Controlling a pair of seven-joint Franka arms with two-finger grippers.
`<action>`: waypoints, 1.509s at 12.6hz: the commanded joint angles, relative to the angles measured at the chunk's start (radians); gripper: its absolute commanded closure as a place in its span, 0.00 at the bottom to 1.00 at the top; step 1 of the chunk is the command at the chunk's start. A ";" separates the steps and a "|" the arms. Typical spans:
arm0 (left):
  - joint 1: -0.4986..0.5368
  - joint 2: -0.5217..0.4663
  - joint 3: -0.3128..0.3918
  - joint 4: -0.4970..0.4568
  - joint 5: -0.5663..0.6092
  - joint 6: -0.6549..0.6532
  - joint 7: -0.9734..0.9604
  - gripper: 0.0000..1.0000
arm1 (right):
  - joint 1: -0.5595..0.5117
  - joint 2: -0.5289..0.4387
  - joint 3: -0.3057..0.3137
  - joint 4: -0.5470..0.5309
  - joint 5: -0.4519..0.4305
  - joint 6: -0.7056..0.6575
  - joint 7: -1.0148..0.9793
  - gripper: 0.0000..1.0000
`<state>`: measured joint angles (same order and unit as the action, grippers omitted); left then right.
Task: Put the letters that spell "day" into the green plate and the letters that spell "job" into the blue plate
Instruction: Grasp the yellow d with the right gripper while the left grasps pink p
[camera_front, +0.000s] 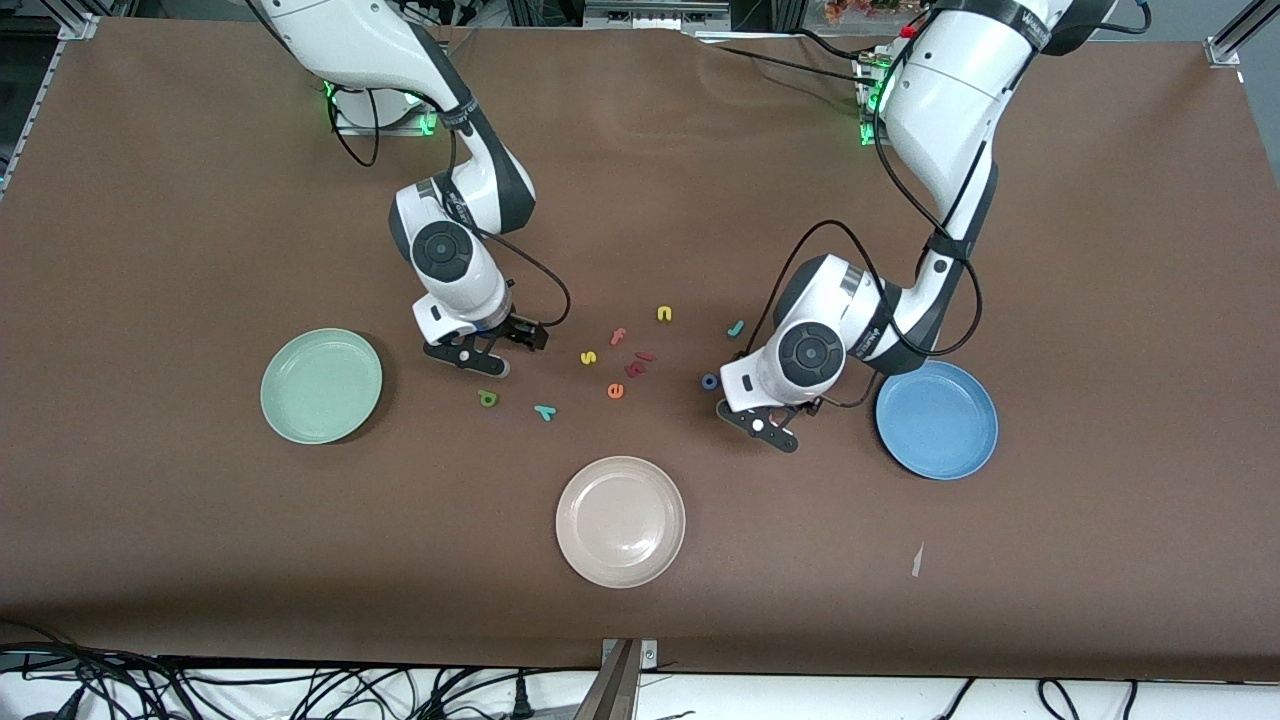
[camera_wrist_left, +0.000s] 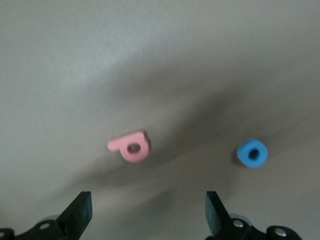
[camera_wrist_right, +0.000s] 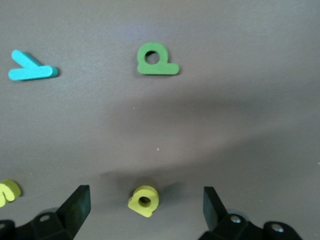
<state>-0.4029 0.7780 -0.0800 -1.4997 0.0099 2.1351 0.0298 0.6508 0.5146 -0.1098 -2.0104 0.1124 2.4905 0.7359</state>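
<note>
The green plate (camera_front: 321, 386) lies toward the right arm's end of the table and the blue plate (camera_front: 937, 419) toward the left arm's end. Between them lie the olive "d" (camera_front: 488, 398) (camera_wrist_right: 156, 61), teal "y" (camera_front: 545, 411) (camera_wrist_right: 32, 70), blue "o" (camera_front: 709, 381) (camera_wrist_left: 252, 152), teal "j" (camera_front: 736, 328) and red "b" (camera_front: 634, 369) (camera_wrist_left: 131, 146). My right gripper (camera_front: 480, 358) (camera_wrist_right: 146, 194) hangs open, its fingers either side of the yellow "a" (camera_wrist_right: 144, 201), which the hand hides in the front view. My left gripper (camera_front: 765, 425) (camera_wrist_left: 147, 197) is open and empty over bare table beside the "o".
A beige plate (camera_front: 620, 520) sits nearer the front camera than the letters. Among the letters lie a yellow "s" (camera_front: 588, 357), a yellow "n" (camera_front: 664, 314), a pinkish "f" (camera_front: 618, 336) and an orange "e" (camera_front: 615, 390). A white scrap (camera_front: 917, 560) lies near the blue plate.
</note>
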 joint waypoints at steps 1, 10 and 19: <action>-0.005 0.049 0.002 0.056 -0.010 0.069 0.061 0.00 | 0.018 0.010 -0.004 0.002 0.015 0.019 -0.001 0.00; 0.012 0.067 -0.001 0.058 0.141 0.121 0.309 0.00 | 0.020 0.039 0.010 0.002 0.021 0.054 0.000 0.06; 0.012 0.073 -0.004 0.055 0.145 0.123 0.299 0.00 | 0.017 0.035 0.010 -0.004 0.023 0.050 0.000 0.49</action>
<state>-0.3869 0.8417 -0.0855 -1.4582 0.1420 2.2596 0.3197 0.6655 0.5528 -0.1003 -2.0093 0.1145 2.5347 0.7382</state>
